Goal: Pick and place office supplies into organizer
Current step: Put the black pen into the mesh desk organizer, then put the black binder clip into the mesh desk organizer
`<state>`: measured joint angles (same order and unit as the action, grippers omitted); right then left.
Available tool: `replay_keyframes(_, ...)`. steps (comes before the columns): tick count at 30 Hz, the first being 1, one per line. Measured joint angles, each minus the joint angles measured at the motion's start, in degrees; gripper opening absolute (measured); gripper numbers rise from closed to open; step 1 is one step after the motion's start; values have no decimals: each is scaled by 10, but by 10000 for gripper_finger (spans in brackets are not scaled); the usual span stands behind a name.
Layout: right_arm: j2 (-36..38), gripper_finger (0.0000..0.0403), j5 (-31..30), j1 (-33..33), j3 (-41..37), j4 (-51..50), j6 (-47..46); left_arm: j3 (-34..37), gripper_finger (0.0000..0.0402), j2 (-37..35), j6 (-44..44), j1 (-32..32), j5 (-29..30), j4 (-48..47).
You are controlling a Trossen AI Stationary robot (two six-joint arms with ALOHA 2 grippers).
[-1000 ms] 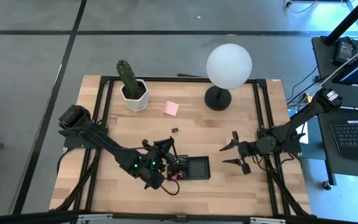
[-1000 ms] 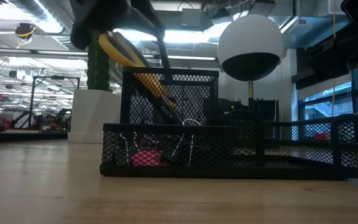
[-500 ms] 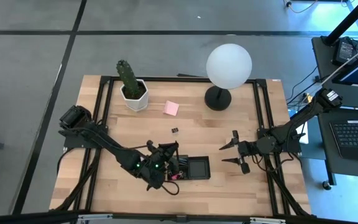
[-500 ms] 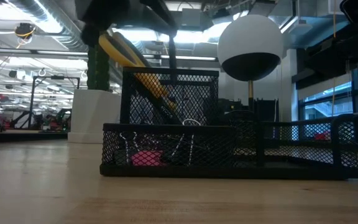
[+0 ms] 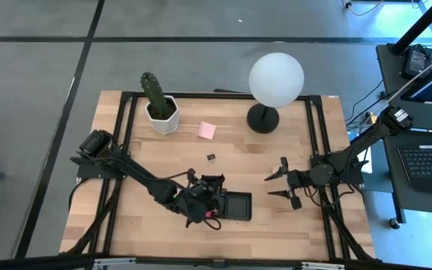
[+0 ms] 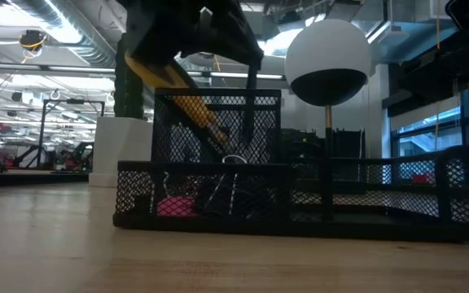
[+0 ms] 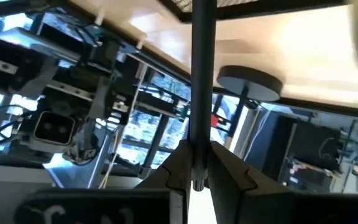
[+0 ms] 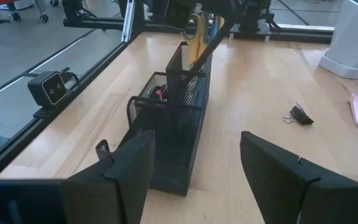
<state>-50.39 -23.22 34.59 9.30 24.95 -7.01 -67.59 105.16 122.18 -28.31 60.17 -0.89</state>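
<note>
Black pen (image 7: 201, 93) pinched by left fingers (image 7: 232, 171) over organizer (image 5: 231, 205), right fingers (image 8: 278, 171) spread empty.

From above the light is even and soft; the tabletop (image 5: 276, 161) shows only faint shadows, one under the lamp (image 5: 276, 79). At table height the scene is backlit: bright ceiling strips (image 6: 47, 32) and windows leave the organizer (image 6: 283, 199) and the left pincer (image 6: 210, 24) above it as dark shapes, and the nearest wood is blurred. The left wrist view is glary, the wood (image 7: 303, 43) beyond its pincer washed out. The right wrist view is clear.
</note>
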Motion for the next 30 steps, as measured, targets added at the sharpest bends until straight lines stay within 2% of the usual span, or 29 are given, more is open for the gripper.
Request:
replay_keyframes(6,0,236,0,0,0,0,0,0,33,0,1,0,-3,11)
replay_keyframes(11,0,236,0,0,0,0,0,0,34,0,-38,0,-21,11)
replay_keyframes(23,0,236,0,0,0,0,0,0,70,0,-81,0,-30,7)
replay_keyframes(30,0,236,0,0,0,0,0,0,76,0,-83,0,-28,7)
